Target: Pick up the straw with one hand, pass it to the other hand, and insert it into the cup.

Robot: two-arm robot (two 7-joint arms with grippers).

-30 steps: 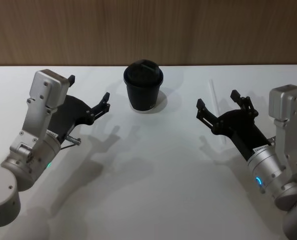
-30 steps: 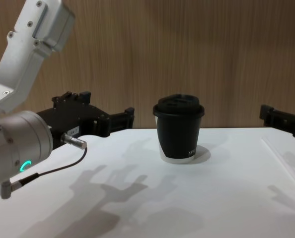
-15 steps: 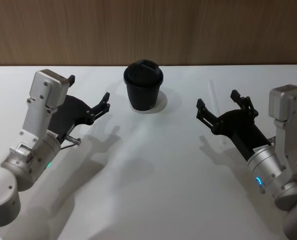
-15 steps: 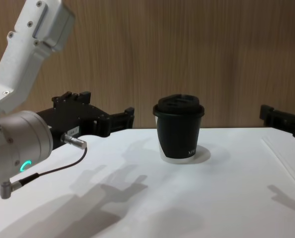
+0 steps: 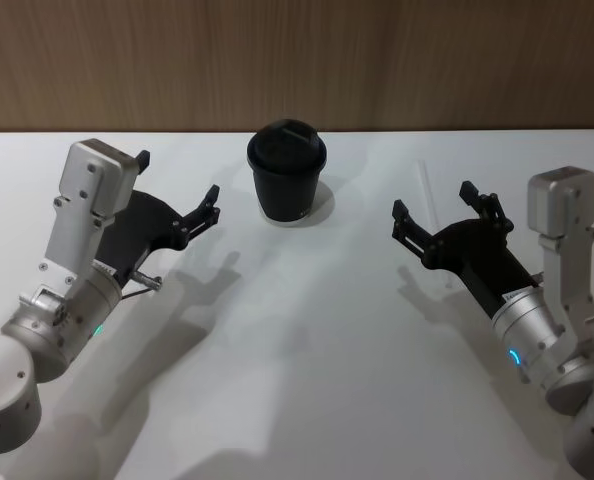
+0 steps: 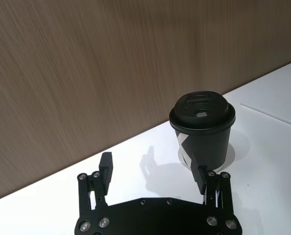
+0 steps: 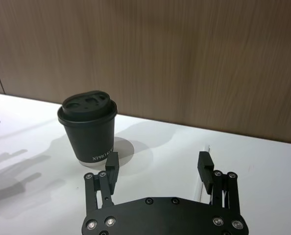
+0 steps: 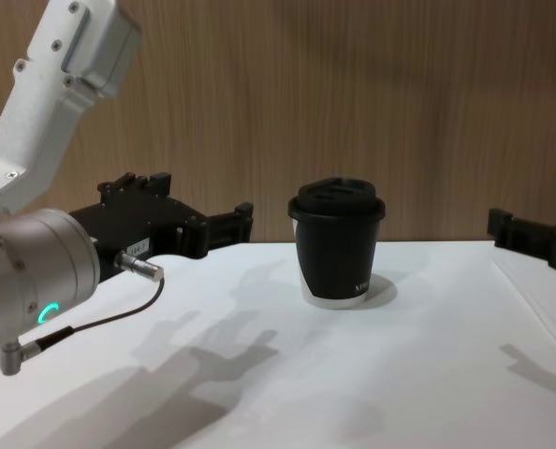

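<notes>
The black lidded cup stands upright at the back centre of the white table. To its right the thin white straw lies flat on the table, pointing away from me. My right gripper hovers open just above the straw's middle, its fingers either side of it and nothing held. In the right wrist view the straw runs under the right gripper, close to one finger, with the cup beyond. My left gripper hangs open and empty left of the cup.
A wood-panelled wall closes off the table's far edge right behind the cup. A black cable loops from the left wrist. Bare white tabletop stretches between the two arms and toward me.
The right arm has shifted slightly left and lower over the straw. The left arm, cup and straw have stayed where they were.
</notes>
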